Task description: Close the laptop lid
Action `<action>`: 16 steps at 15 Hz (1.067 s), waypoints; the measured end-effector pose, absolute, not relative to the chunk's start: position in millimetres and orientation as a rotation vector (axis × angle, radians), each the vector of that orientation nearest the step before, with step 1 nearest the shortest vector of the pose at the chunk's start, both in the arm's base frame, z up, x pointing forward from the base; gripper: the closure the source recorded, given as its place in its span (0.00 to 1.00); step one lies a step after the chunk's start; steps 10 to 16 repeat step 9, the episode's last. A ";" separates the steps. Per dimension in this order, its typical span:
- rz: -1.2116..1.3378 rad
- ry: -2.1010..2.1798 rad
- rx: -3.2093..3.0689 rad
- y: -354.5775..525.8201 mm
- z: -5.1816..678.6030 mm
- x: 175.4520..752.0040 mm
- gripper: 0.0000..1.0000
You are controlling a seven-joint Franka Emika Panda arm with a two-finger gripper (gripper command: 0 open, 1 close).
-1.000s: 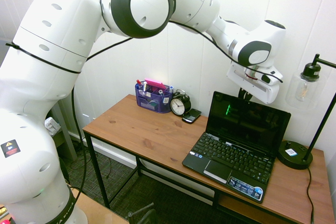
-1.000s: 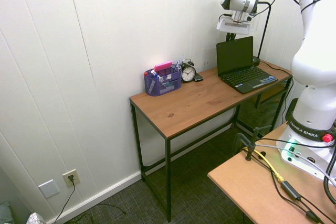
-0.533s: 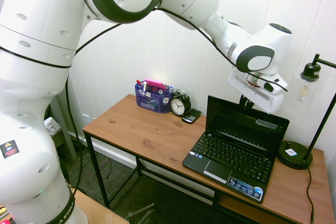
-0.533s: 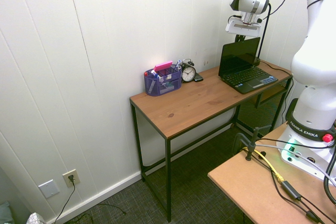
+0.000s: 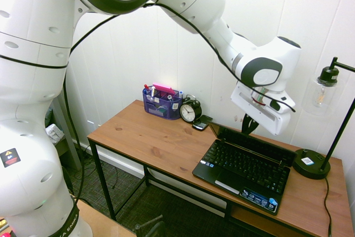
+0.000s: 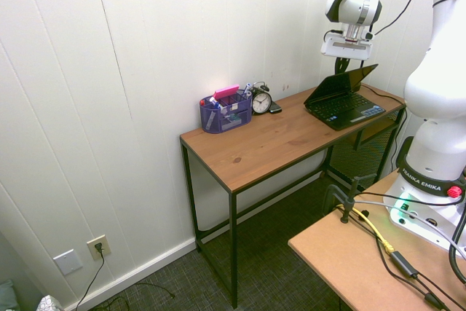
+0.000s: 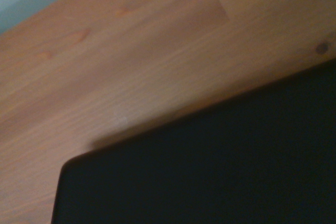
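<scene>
gripper: we see the white arm's two-finger gripper (image 5: 248, 124) pointing down, fingers pressed together w/ nothing between them, tips on the back of the lid near its top edge.
laptop lid: thin black rectangular screen panel (image 5: 252, 140) of the small black netbook, tilted well fwd over the keyboard, only part open; in 2nd ext view it (image 6: 341, 81) leans low like a wedge.
wrist view: blurred dark panel (image 7: 220, 166) over wood grain.
netbook base: black keyboard deck (image 5: 244, 169) on the brown wooden desk (image 5: 155, 142), right end.
nearby: black lamp base (image 5: 312, 163) beside it; small black phone (image 5: 202, 122), round black alarm clock (image 5: 190, 111), blue mesh organiser (image 5: 161, 104) well apart by the wall.
</scene>
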State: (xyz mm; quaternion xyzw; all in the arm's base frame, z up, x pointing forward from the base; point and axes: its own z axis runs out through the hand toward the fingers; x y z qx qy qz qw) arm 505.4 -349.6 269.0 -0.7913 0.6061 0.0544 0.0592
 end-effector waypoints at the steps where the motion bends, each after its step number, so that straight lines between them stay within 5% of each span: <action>1: 0.191 1.839 -2.398 -348.5 259.2 503.3 1.00; 8: 0.345 1.887 -2.383 -349.3 188.5 485.0 1.00; 16: 0.341 1.888 -2.372 -349.6 187.7 485.0 1.00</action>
